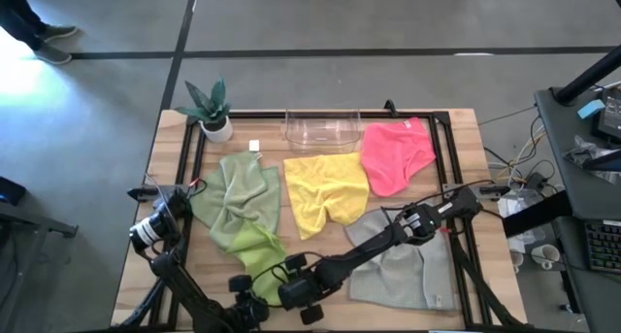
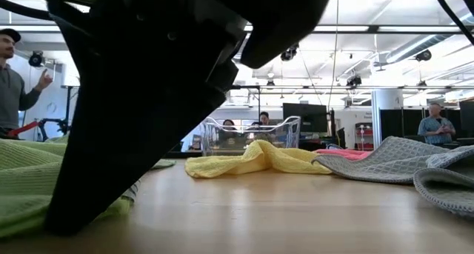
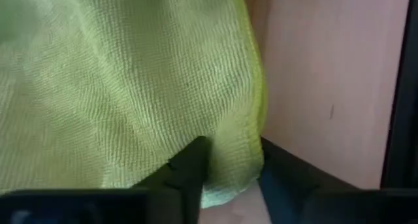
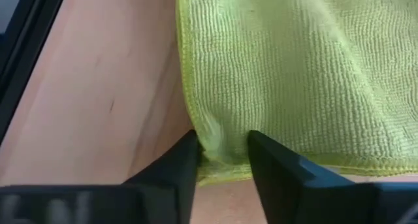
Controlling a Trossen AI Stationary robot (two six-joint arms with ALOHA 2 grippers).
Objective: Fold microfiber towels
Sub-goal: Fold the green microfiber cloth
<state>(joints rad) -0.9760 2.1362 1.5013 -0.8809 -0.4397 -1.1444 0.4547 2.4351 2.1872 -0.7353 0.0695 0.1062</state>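
The lime green towel (image 1: 254, 253) lies on the table near its front edge, its far part on top of the sage green towel (image 1: 236, 195). Both grippers are at its near end. My left gripper (image 1: 254, 288) and my right gripper (image 1: 287, 272) are each closing on a corner of it. The left wrist view shows the lime green towel (image 3: 124, 80) running away from my left gripper (image 3: 232, 178). The right wrist view shows the towel (image 4: 294, 74) beyond my right gripper (image 4: 222, 155). Farther back lie the yellow towel (image 1: 325, 190) and the hot pink towel (image 1: 393, 153), and to the right the light grey towel (image 1: 412, 265). My left gripper has a near corner of the lime green towel (image 3: 228, 185) between its two fingers, right at the hemmed edge. The fingers slant down from the near side. The rest of the towel lies on the table. My right gripper has the other near corner (image 4: 219, 142) between its two fingers, where the hems meet. It slants down from the near right. The cloth bunches a little between the fingers and lies flat on the table beyond them.
A clear plastic bin (image 1: 321, 130) and a potted plant (image 1: 214, 110) stand at the far edge. A dark frame (image 1: 456, 178) runs along the tabletop's sides. Bare wood (image 1: 320, 250) shows between the lime green and grey towels. People stand in the room behind.
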